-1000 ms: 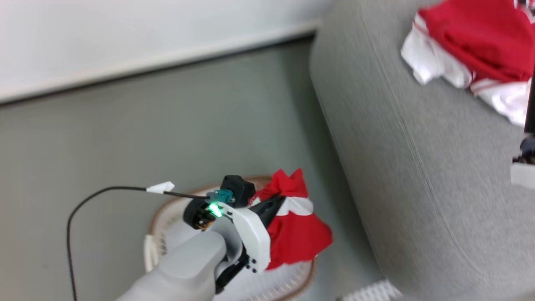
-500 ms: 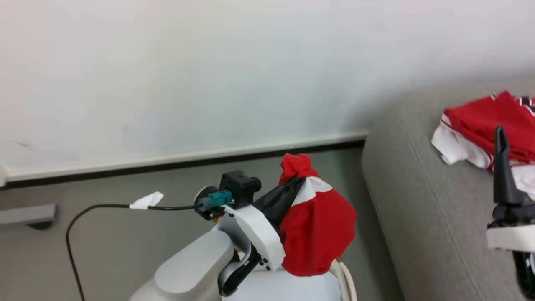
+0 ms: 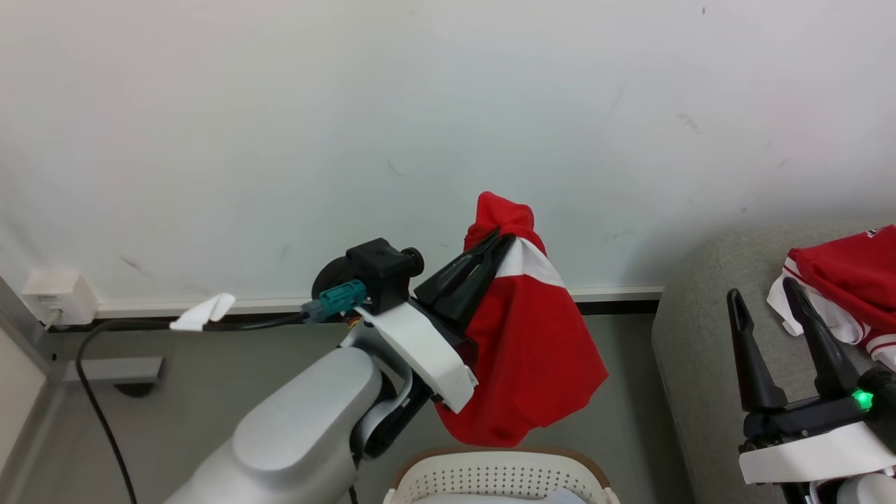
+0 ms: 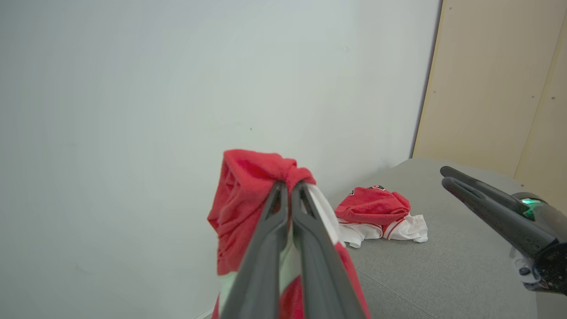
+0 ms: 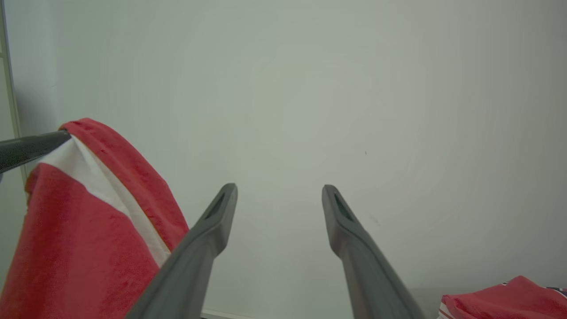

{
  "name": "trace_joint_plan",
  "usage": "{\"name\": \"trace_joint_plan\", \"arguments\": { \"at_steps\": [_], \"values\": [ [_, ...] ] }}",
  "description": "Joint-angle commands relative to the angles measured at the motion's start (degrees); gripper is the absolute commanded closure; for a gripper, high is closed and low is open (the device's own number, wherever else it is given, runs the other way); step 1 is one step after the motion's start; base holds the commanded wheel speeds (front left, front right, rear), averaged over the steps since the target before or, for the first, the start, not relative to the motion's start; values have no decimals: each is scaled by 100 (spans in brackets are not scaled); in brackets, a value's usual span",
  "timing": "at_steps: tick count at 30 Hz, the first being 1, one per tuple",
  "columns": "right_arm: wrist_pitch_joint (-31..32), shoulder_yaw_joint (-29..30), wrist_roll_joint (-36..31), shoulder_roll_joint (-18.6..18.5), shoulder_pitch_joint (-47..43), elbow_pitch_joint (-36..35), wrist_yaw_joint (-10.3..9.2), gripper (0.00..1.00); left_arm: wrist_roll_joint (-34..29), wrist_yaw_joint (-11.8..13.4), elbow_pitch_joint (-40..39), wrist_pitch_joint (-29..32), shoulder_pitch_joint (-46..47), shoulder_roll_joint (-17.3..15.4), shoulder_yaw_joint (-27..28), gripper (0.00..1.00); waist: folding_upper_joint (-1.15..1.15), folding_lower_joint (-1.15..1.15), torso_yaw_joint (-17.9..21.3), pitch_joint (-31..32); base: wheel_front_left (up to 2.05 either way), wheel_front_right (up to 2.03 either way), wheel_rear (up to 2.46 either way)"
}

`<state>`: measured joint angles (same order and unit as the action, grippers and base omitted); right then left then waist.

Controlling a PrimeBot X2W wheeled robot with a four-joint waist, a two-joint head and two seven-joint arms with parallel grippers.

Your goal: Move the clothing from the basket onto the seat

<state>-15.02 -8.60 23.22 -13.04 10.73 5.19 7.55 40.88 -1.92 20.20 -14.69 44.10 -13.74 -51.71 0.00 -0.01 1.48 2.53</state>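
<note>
My left gripper [image 3: 502, 238] is shut on a red garment with a white stripe [image 3: 528, 350], which hangs in the air above the white perforated basket [image 3: 500, 476] with its tan rim. In the left wrist view the closed fingers [image 4: 270, 221] pinch the bunched red cloth [image 4: 243, 195]. A second red and white garment [image 3: 850, 276] lies on the grey seat [image 3: 693, 378], also visible in the left wrist view as a crumpled pile [image 4: 376, 210]. My right gripper [image 3: 763, 297] stands open over the seat's edge, holding nothing; its fingers [image 5: 212, 226] are spread apart.
A white wall [image 3: 350, 126] with a baseboard runs behind. A wall socket [image 3: 59, 297] and a black cable [image 3: 98, 399] sit at the left. Grey-green floor [image 3: 210, 392] lies between wall and basket. A beige panel [image 4: 496, 79] stands behind the seat.
The head view has tilted up from floor to wall. My left gripper has lifted the red garment higher above the basket. The right gripper has come fully into view.
</note>
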Motion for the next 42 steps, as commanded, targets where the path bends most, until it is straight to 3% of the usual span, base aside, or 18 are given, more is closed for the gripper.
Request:
{"name": "trace_joint_plan", "arguments": {
  "at_steps": [1,7,14,26,31,32,34,35,42],
  "values": [
    [-9,-102,63,-48,-59,-31,-13,0,14,33,-65,26,32,-58,13,100,0,1,-5,12,0,0,0],
    [-9,-1028,303,-354,140,-85,-13,0,-55,11,-129,15,52,-99,-23,100,0,1,28,12,0,0,0],
    [-9,-2386,623,-696,935,680,-13,0,-76,-84,-85,3,-11,49,-139,100,0,1,-48,28,0,0,0],
    [6,-4379,1901,-884,1903,1771,-13,0,-36,-374,-37,114,-103,504,-715,100,0,1,-682,197,0,0,0],
    [-8,-4713,2340,-734,2144,2206,-13,0,33,-445,-80,170,-106,606,-888,100,0,1,-919,245,0,0,0],
    [-8,-4729,2396,-700,2147,2292,-13,7,51,-453,-95,171,-95,613,-904,100,0,1,-956,252,0,0,0],
    [-9,-4704,2453,-632,2154,2435,-13,76,80,-451,-124,181,-76,614,-920,100,0,1,-1029,270,0,0,0],
    [-10,-4686,2454,-608,2139,2498,-13,100,93,-454,-131,183,-70,610,-921,100,0,1,-1067,278,0,0,0],
    [-11,-3984,2229,-470,1856,2434,-13,100,160,-364,8,177,-143,448,-854,100,0,1,-1121,292,0,0,0]
  ]
}}
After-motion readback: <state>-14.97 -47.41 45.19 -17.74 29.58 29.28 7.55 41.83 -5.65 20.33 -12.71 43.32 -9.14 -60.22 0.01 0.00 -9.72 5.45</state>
